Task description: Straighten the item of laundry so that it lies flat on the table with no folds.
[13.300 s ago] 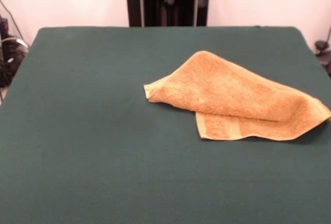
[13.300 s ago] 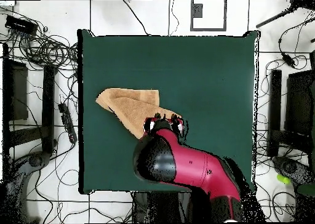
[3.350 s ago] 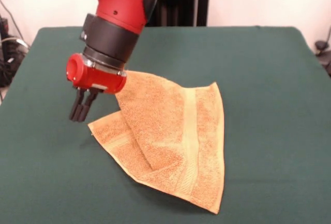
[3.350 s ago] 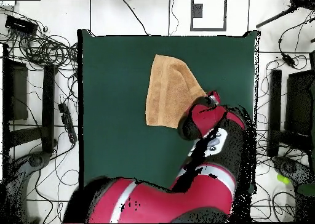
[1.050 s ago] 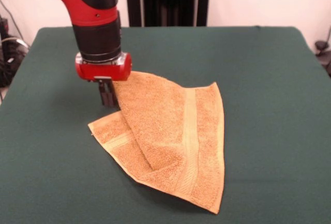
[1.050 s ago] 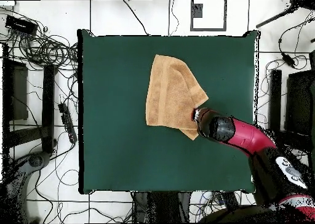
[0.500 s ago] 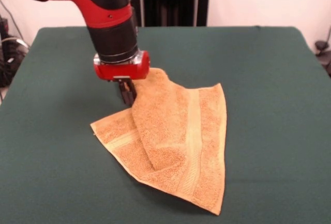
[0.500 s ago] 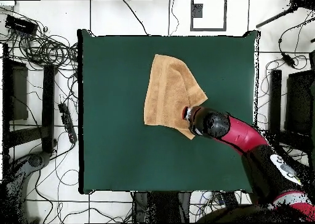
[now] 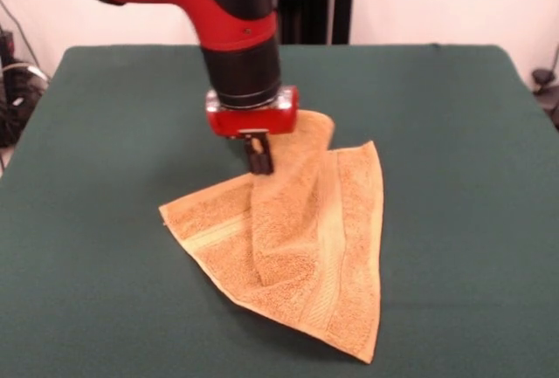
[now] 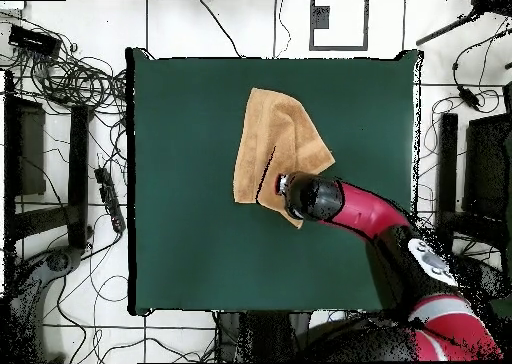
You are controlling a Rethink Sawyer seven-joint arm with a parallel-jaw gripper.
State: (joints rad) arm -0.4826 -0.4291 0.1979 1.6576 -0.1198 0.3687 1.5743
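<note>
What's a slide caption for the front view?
Sawyer's hand pinching a folded flap of the orange towel on the green table.

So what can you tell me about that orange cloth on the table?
The towel is orange-tan terry with a flat woven band showing. It lies on the green table, still folded: one flap is doubled over the rest, giving a rough triangle with a corner pointing toward the camera. The end effector is down at the upper fold, where the cloth bunches around it.
</note>
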